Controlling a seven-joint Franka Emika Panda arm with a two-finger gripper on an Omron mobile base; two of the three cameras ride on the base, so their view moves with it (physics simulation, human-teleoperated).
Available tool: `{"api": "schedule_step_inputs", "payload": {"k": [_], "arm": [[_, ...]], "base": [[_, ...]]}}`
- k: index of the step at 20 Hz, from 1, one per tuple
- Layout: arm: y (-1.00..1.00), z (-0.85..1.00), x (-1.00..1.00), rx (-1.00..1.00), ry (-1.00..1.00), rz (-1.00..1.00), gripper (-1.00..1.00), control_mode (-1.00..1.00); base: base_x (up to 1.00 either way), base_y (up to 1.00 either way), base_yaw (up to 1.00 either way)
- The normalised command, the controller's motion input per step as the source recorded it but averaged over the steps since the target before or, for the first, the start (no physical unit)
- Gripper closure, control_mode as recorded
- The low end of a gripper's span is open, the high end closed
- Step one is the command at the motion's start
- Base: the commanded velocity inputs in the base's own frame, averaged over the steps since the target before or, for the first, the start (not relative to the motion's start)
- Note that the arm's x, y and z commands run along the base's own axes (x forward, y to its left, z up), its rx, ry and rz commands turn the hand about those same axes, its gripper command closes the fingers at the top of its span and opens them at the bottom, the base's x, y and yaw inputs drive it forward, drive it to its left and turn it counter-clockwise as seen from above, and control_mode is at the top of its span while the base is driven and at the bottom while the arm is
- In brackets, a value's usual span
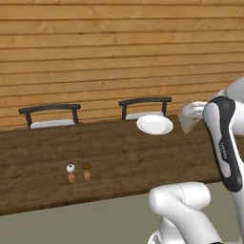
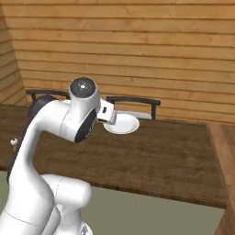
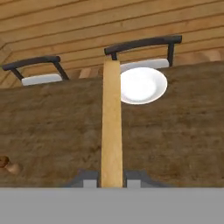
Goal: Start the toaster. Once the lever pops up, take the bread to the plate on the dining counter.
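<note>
**Bread in hand, hovering over the dining counter**

From the hand camera I see the two-finger gripper (image 3: pixel 112 178) pinched on the flat tan bread slice (image 3: pixel 111 127), which I'm viewing edge-on, so it looks like a tall tan strip running up the middle. The round white shallow plate (image 3: pixel 143 85) sits just right of the slice's top end in that view, resting on the long dark brown wood-grain dining counter (image 3: pixel 52 127) near its far edge.

Other stuff around: two dark-framed chairs with pale seats (image 1: pixel 49 116) are tucked in behind the counter, one right behind the plate. Two small shaker bottles (image 1: pixel 78 172) stand well off to the left, nowhere near the plate. From the right base camera my own white arm (image 2: pixel 69 119) covers the plate's left side.
</note>
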Motion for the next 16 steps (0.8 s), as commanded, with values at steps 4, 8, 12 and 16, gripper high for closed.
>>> {"api": "schedule_step_inputs", "payload": {"k": [4,8,12,16], "arm": [[-0.11,-0.13,1.00,0.23,0.33,0.01,1.00,-1.00],[-0.08,-0.06,1.00,0.24,0.32,0.03,1.00,-1.00],[0.00,-0.41,1.00,0.17,0.18,0.05,1.00,-1.00],[0.00,-0.54,1.00,0.05,0.01,0.06,1.00,-1.00]], "base": [[0.00,0.00,0.00],[0.00,0.00,0.00],[0.00,0.00,0.00],[0.00,0.00,0.00]]}}
